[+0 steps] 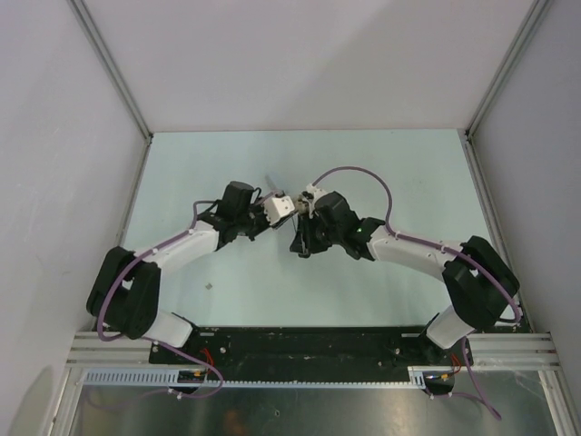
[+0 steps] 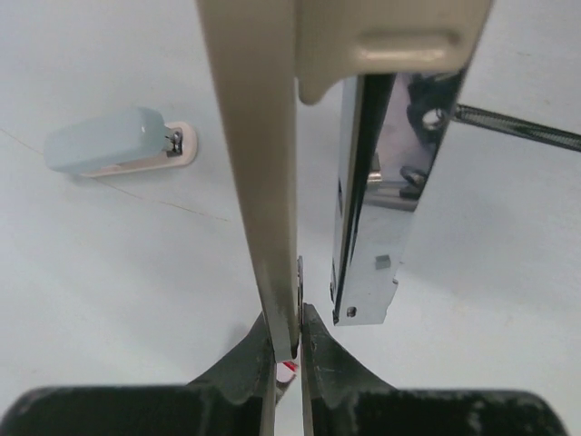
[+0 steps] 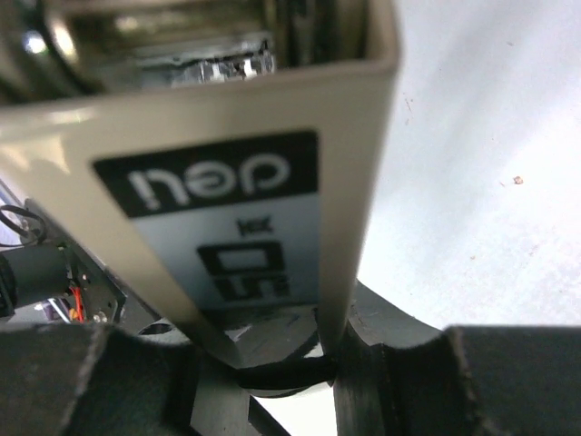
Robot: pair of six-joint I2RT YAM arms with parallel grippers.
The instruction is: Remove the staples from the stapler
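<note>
Half hidden from above, the stapler (image 1: 277, 208) is held mid-table, left gripper (image 2: 289, 338) pinched tight on its cover, right gripper (image 3: 272, 345) narrowly clamping its body.

Pale blue stapler (image 2: 113, 145) lying on light table (image 2: 109, 300), grey walls (image 1: 54, 136) around

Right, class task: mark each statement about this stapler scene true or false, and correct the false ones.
1. Both arms' jaws clamp the beige stapler. True.
2. The beige stapler lies flat on the table. False: it is held up between the two arms.
3. A pale blue stapler lies on the table. True.
4. The beige stapler's metal tray is shut. False: it stands open, with its spring showing.
</note>
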